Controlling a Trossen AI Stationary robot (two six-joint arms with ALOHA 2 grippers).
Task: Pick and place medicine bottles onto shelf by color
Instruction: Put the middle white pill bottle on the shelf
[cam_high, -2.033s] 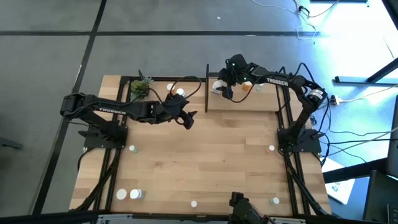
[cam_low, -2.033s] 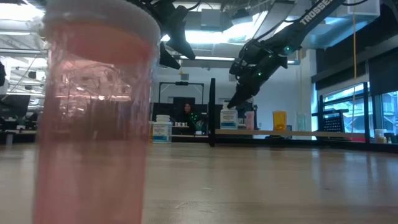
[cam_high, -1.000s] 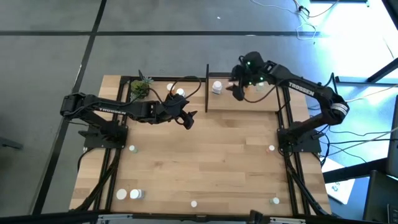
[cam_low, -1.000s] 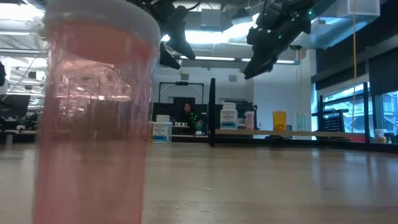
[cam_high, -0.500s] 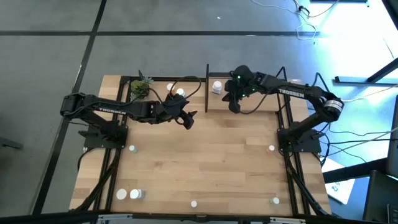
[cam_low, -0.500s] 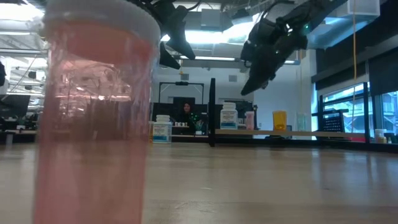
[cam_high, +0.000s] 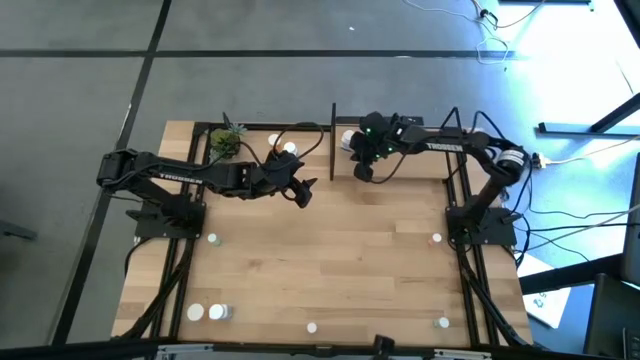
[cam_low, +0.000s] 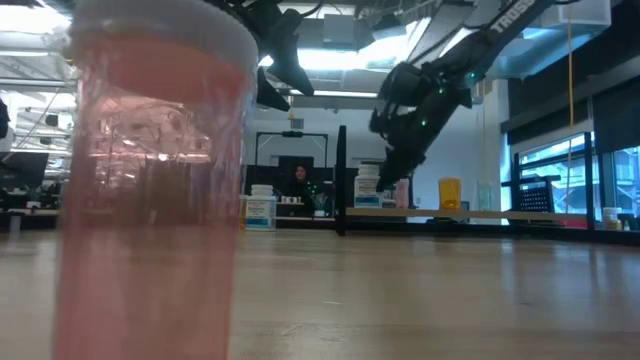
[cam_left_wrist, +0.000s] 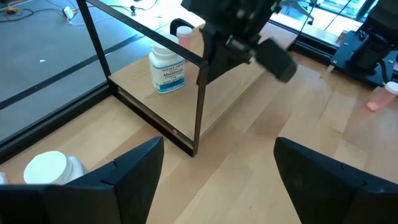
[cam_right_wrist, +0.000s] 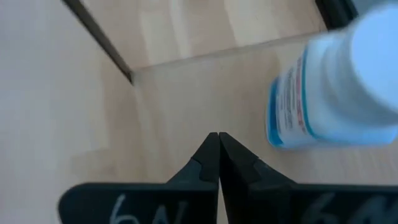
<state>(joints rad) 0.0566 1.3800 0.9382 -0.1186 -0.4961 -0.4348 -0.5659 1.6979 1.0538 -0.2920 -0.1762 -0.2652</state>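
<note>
On the shelf (cam_high: 400, 168) at the far right stand a white medicine bottle (cam_right_wrist: 329, 99) with a blue label, a pinkish one (cam_low: 402, 192) and an orange one (cam_low: 450, 192). My right gripper (cam_right_wrist: 217, 134) is shut and empty, slanting down just above the shelf's front left part (cam_high: 362, 172), beside the white bottle (cam_left_wrist: 168, 65). My left gripper (cam_high: 303, 192) hangs open and empty above the table, left of the shelf. A pink bottle (cam_low: 150, 180) stands close before the low camera.
Loose white-capped bottles stand on the table at the near left (cam_high: 205, 312), near middle (cam_high: 312, 327), left (cam_high: 213, 239) and right (cam_high: 437, 238), and two at the far edge (cam_high: 282, 145). A small potted plant (cam_high: 227, 140) stands far left. A black post (cam_left_wrist: 200, 93) marks the shelf's left end.
My right gripper has come down a little over the shelf and moved toward the table's near edge, ending low beside the white bottle at the shelf's front left. The bottles on the shelf have stayed put.
</note>
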